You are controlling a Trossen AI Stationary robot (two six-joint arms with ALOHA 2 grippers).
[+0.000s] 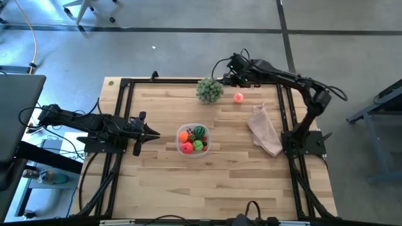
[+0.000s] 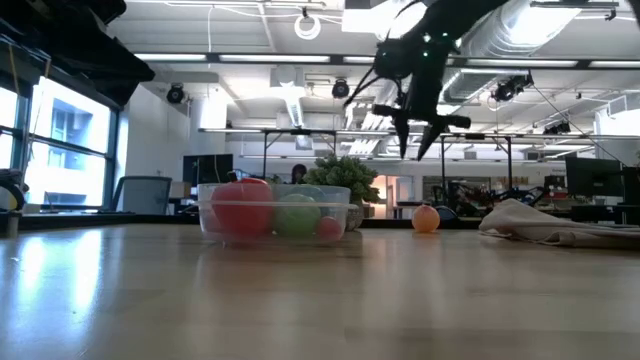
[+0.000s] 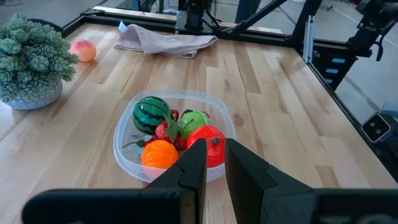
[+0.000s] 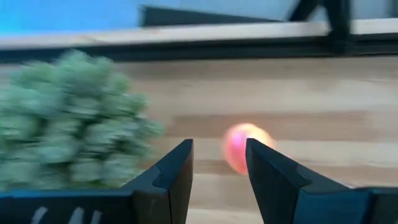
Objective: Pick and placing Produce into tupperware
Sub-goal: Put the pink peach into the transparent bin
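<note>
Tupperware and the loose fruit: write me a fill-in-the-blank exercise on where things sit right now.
1. The striped green ball lies inside the ____.
2. The pink-orange ball rests on the table between the bushy green ball and the pinkish-white ____.
3. The right tool is open and ____ of any fruit.
4. The left tool, pointing at the container, is ____.

Missing words: tupperware; bag; empty; shut

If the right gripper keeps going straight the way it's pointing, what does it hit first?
Most likely the pink-orange ball, which sits between the open jaws of the right gripper in its wrist view. Depth is unclear; the bushy green ball lies just off to one side.
</note>
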